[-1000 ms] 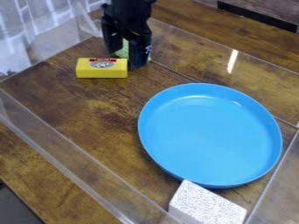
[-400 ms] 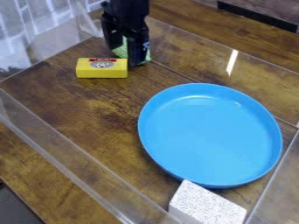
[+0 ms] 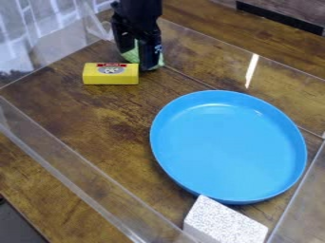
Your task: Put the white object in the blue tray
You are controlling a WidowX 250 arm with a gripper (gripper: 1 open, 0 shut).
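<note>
The white object [image 3: 225, 224], a small speckled sponge-like block, lies at the bottom edge of the view, just in front of the blue tray [image 3: 229, 144], close to or touching its near rim. The round tray holds nothing. My black gripper [image 3: 139, 57] hangs straight down at the top left, far from both, open, with its fingers low over a green object [image 3: 151, 63] that it partly hides. Nothing shows held between the fingers.
A yellow labelled block [image 3: 110, 73] lies just left of the gripper. Clear plastic walls [image 3: 76, 190] fence the dark wooden table [image 3: 89, 123] on the near left and the far side. A pale curtain hangs at the top left.
</note>
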